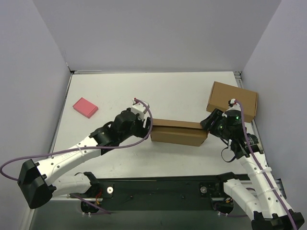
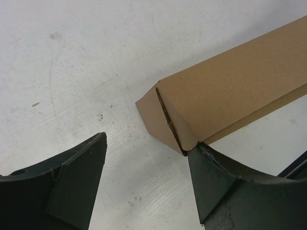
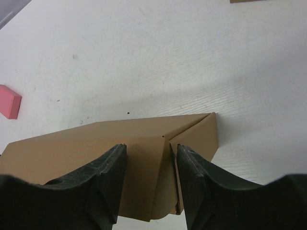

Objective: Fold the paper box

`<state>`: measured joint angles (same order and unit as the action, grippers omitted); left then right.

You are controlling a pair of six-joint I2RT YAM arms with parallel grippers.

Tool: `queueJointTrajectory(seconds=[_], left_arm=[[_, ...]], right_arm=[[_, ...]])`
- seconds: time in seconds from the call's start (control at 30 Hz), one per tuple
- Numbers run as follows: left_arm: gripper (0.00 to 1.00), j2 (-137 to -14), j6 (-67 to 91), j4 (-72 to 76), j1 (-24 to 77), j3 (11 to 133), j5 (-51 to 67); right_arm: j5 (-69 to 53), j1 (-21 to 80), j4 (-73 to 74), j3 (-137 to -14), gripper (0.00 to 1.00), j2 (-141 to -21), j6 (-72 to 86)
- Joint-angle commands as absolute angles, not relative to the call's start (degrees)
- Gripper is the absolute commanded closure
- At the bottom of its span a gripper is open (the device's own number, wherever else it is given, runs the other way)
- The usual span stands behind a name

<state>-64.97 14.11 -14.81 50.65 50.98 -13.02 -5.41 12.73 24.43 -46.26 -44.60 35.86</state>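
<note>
The paper box [image 1: 177,132] lies mid-table as a long, not fully closed brown oblong. Its left end [image 2: 165,122] shows a folded end panel with a slit. My left gripper [image 1: 147,125] sits at that end, open [image 2: 147,143]. Its right finger [image 2: 211,177] touches the box's bottom corner, and its left finger [image 2: 76,172] stands clear over bare table. My right gripper [image 1: 207,125] is at the box's right end [image 3: 153,163]. Its jaws [image 3: 149,148] stand apart over the end flap, one finger on each side of it.
A second, fully formed brown box [image 1: 232,99] stands at the back right, just behind my right wrist. A small pink flat block [image 1: 85,107] lies at the far left and also shows in the right wrist view [image 3: 9,101]. Grey walls enclose the white table [image 1: 158,91].
</note>
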Motion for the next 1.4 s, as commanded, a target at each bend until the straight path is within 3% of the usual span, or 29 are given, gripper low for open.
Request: queueJointTrajectory(seconds=[0.0, 0.8, 1.0, 1.37], left_arm=[[0.22, -63.81, 15.73, -13.89, 47.73, 51.5, -6.07], [0.16, -62.49, 18.19, -10.9, 40.97, 56.69, 11.14], [0.16, -61.61, 24.51, -8.88, 35.96, 57.39, 18.01], [0.16, -64.42, 36.73, 0.69, 34.45, 53.44, 17.58]], right_arm=[[-3.61, 12.39, 22.33, -44.65, 0.55, -44.3, 37.44], [4.13, 13.01, 16.17, -36.65, 0.61, -42.89, 37.79], [5.53, 13.27, 16.26, -34.1, 0.65, -40.96, 37.88], [7.64, 15.29, 16.7, -33.05, 0.67, -39.82, 38.23]])
